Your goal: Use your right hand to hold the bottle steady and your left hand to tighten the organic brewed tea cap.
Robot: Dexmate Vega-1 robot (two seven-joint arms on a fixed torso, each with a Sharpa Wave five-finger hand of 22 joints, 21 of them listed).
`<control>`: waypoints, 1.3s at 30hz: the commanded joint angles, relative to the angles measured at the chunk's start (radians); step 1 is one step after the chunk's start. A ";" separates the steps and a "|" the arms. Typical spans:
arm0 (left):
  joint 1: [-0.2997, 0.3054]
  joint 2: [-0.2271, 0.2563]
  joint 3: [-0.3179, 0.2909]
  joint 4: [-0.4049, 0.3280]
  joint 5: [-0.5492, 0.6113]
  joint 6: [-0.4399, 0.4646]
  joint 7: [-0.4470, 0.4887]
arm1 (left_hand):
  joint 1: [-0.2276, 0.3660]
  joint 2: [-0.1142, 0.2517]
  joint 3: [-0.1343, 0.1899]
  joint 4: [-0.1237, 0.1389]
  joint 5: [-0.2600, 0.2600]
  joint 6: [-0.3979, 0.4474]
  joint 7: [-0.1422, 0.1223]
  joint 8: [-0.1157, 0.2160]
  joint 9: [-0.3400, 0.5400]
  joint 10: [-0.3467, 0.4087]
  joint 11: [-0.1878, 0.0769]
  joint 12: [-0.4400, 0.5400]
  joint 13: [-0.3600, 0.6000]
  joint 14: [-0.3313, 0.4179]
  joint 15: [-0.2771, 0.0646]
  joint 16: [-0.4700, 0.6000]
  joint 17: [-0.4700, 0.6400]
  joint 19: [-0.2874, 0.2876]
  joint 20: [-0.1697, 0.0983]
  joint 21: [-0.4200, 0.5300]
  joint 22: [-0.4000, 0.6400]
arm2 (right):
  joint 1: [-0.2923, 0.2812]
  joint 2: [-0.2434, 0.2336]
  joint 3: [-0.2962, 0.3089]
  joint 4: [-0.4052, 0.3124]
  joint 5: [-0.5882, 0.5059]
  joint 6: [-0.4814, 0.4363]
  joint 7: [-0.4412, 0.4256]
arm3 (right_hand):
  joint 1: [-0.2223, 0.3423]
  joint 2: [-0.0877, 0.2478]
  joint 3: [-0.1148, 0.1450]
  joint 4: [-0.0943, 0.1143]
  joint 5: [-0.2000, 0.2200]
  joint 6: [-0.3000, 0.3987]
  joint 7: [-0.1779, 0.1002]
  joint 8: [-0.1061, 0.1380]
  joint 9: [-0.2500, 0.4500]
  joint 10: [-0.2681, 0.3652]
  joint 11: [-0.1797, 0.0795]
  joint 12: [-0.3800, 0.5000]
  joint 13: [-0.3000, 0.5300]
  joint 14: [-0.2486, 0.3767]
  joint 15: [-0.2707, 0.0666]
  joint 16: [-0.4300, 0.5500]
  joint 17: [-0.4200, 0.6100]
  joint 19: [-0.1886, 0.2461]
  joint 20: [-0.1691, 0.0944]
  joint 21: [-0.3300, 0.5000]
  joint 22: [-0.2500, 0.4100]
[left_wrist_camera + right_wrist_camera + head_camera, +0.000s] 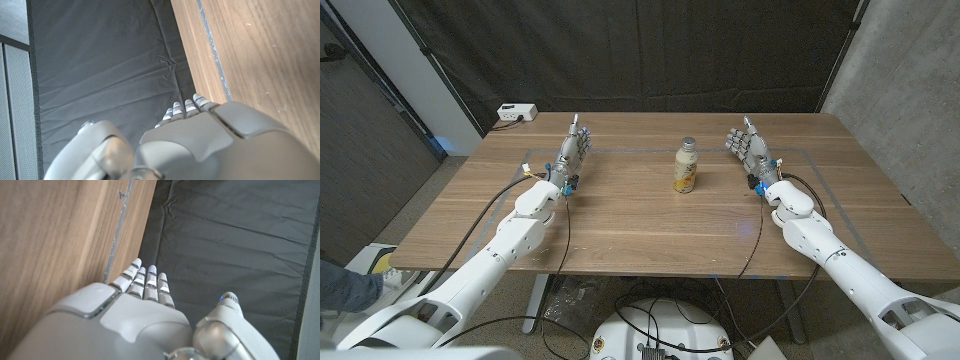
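- Head view: task judged not yet begun; the bottle [686, 167] is touched by neither hand, and both the holding and the cap tightening are left to do.
- Left hand [574, 151]: fingers [582, 136] are extended and close together, pointed at the table's far edge; nothing is held or touched.
- Right hand [748, 147]: fingers [737, 138] are likewise extended, thumb apart; nothing is gripped.
- Left wrist view: straight fingertips [186, 107] are seen against the dark cloth, with nothing between them.
- Right wrist view: fingers [146, 282] are seen stretched out side by side, empty.
- The bottle is stood upright near the table's middle, between the two hands and well apart from each; its cap [688, 143] is seen on top, tightness cannot be told.
- A white box [516, 113] is seen at the far left corner.
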State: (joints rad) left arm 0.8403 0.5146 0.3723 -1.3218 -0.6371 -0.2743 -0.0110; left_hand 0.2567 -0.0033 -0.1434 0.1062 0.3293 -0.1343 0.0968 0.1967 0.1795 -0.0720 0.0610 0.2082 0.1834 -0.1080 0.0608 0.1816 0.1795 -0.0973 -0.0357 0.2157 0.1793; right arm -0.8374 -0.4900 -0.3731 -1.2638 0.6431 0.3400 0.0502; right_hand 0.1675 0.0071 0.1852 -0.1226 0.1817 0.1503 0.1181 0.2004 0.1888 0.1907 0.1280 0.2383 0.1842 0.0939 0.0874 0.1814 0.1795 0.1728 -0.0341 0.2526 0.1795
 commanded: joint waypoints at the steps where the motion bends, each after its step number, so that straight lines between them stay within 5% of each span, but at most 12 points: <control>1: 0.029 0.032 -0.001 -0.087 0.010 0.018 0.017 | 0.011 -0.001 -0.007 -0.002 0.005 -0.010 0.000 0.005 0.005 -0.007 -0.001 0.003 0.002 -0.011 -0.002 0.005 0.004 -0.011 -0.011 0.004 0.001 | -0.018 0.004 0.001 0.017 -0.030 0.101 0.015 | 0.015 -0.010 0.002 -0.006 0.003 -0.014 -0.001 -0.003 0.003 -0.003 -0.002 -0.001 0.002 -0.003 0.004 0.002 0.004 -0.001 0.000 -0.001 0.005; 8: 0.062 0.059 -0.002 -0.159 0.026 0.015 0.024 | 0.020 -0.001 -0.007 -0.007 0.005 -0.015 0.001 0.003 0.006 -0.009 -0.001 0.002 0.002 -0.012 -0.002 0.005 0.004 -0.014 -0.007 0.002 0.001 | -0.091 -0.030 0.018 -0.053 -0.043 0.144 0.003 | 0.030 -0.035 -0.005 -0.018 0.005 0.042 -0.021 0.020 0.006 -0.001 -0.002 -0.004 0.003 -0.004 0.000 0.003 0.004 -0.001 0.002 -0.007 0.004; 15: 0.097 0.062 -0.009 -0.187 0.027 -0.002 0.038 | 0.031 -0.001 -0.007 -0.013 0.006 -0.016 0.001 0.003 0.006 -0.008 -0.004 0.001 0.002 -0.010 -0.001 0.006 0.004 -0.018 -0.003 0.000 0.001 | -0.150 -0.070 0.019 -0.121 -0.116 0.164 -0.051 | 0.043 -0.049 -0.009 -0.025 0.008 -0.012 -0.012 -0.001 0.007 -0.005 -0.009 -0.008 0.003 -0.003 -0.005 0.004 0.004 0.002 0.001 -0.012 0.004; 21: 0.140 0.069 -0.019 -0.238 0.059 -0.016 0.097 | 0.043 -0.001 -0.006 -0.019 0.006 -0.012 0.002 0.005 0.006 -0.003 -0.004 0.002 0.002 -0.003 -0.002 0.008 0.004 -0.020 0.000 -0.002 0.001 | -0.188 -0.083 0.022 -0.157 -0.214 0.174 -0.147 | 0.065 -0.067 -0.014 -0.030 0.013 0.002 -0.038 0.006 0.005 0.029 -0.047 -0.001 0.001 0.033 -0.046 0.014 0.002 0.026 -0.011 -0.012 0.004; 28: 0.162 0.082 -0.025 -0.272 0.072 -0.007 0.116 | 0.052 -0.001 -0.006 -0.024 0.006 -0.010 0.002 0.005 0.006 0.000 -0.004 0.002 0.003 0.000 -0.004 0.008 0.004 -0.022 0.000 -0.004 0.002 | -0.202 -0.070 0.007 -0.150 -0.314 0.231 -0.206 | 0.077 -0.074 -0.016 -0.031 0.015 0.020 -0.053 0.011 0.004 0.040 -0.059 -0.001 -0.001 0.045 -0.059 0.012 0.001 0.043 -0.022 -0.011 0.004; 32: 0.166 0.084 -0.022 -0.282 0.078 -0.003 0.118 | 0.057 -0.001 -0.006 -0.026 0.006 -0.006 0.002 0.007 0.006 0.005 -0.003 0.004 0.003 0.003 -0.003 0.009 0.004 -0.022 0.003 -0.004 0.002 | -0.215 -0.049 0.010 -0.142 -0.421 0.284 -0.290 | 0.139 -0.065 0.002 -0.043 0.026 0.078 -0.108 0.034 0.009 0.017 -0.057 -0.016 -0.001 0.037 -0.054 0.005 0.001 0.040 -0.021 -0.023 0.002; 35: 0.179 0.090 -0.026 -0.305 0.093 -0.001 0.139 | 0.061 -0.001 -0.006 -0.028 0.006 -0.001 0.001 0.008 0.007 0.007 -0.002 0.004 0.003 0.005 -0.002 0.009 0.004 -0.028 0.004 -0.006 0.002 | -0.223 -0.045 0.017 -0.143 -0.521 0.304 -0.363 | 0.176 -0.063 0.012 -0.050 0.031 0.084 -0.120 0.035 0.010 0.031 -0.070 -0.013 -0.001 0.053 -0.060 0.009 0.001 0.059 -0.021 -0.020 0.001; 39: 0.196 0.095 -0.034 -0.323 0.107 -0.010 0.156 | 0.065 0.000 -0.006 -0.030 0.006 0.003 -0.001 0.009 0.007 0.007 -0.005 0.003 0.003 0.005 -0.003 0.009 0.004 -0.033 0.006 -0.008 0.002 | -0.235 -0.039 0.022 -0.147 -0.603 0.305 -0.427 | 0.220 -0.073 0.019 -0.053 0.034 0.040 -0.091 0.016 0.010 0.032 -0.075 -0.016 -0.001 0.057 -0.064 0.007 0.000 0.066 -0.023 -0.026 0.000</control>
State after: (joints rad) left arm 0.9962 0.5955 0.3503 -1.5899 -0.5620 -0.2794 0.1028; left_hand 0.3185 -0.0073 -0.1487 0.0838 0.3290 -0.1372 0.0967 0.1966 0.1840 -0.0679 0.0538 0.2082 0.1839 -0.1093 0.0593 0.1855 0.1793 -0.1210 -0.0306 0.2106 0.1792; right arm -1.0375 -0.5470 -0.3597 -1.4033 0.2814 0.5888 -0.1973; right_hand 0.3640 -0.0617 0.1964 -0.1750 0.2097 0.2085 0.0088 0.2255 0.1959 0.2196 0.0560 0.2255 0.1813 0.1430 0.0240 0.1891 0.1766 0.2266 -0.0408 0.2322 0.1774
